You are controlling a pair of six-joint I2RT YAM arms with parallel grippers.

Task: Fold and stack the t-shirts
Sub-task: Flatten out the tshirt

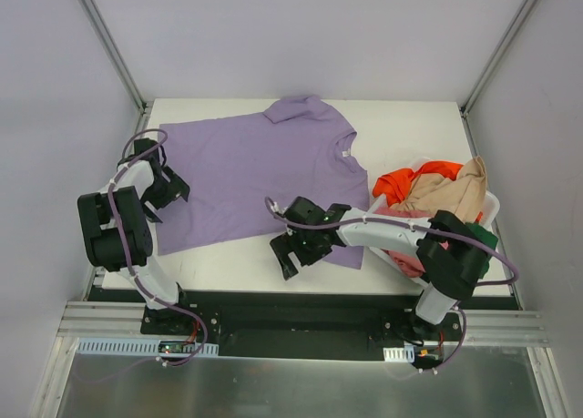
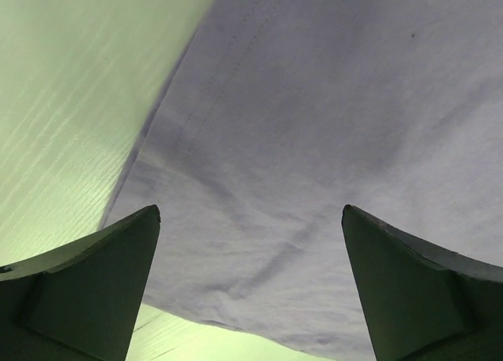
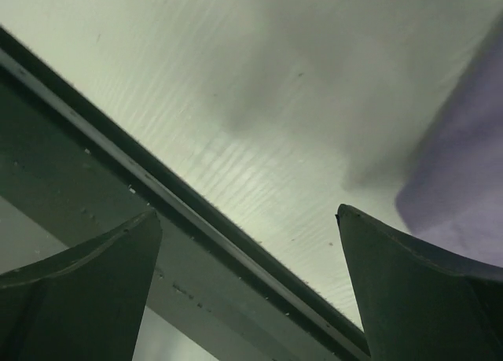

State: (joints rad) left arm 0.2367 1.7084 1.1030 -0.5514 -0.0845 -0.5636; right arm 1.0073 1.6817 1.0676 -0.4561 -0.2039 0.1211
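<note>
The left pincer [image 2: 250, 211] is spread wide and empty, with the lavender t-shirt [image 1: 255, 168] flat on the worktop [image 1: 410, 127] right beneath it. The right pincer [image 3: 245, 211] is likewise spread and empty, with the shirt's edge just beside it.

One t-shirt [image 1: 260, 172] lay spread flat on the table [image 1: 410, 127], its collar toward the right. To its right stood the basket [image 1: 493, 205], other t-shirts [image 1: 446, 192] heaped in it. The left end effector [image 1: 169, 188] hung over the spread shirt's left edge, and the right end effector [image 1: 293, 252] at its near edge.
</note>
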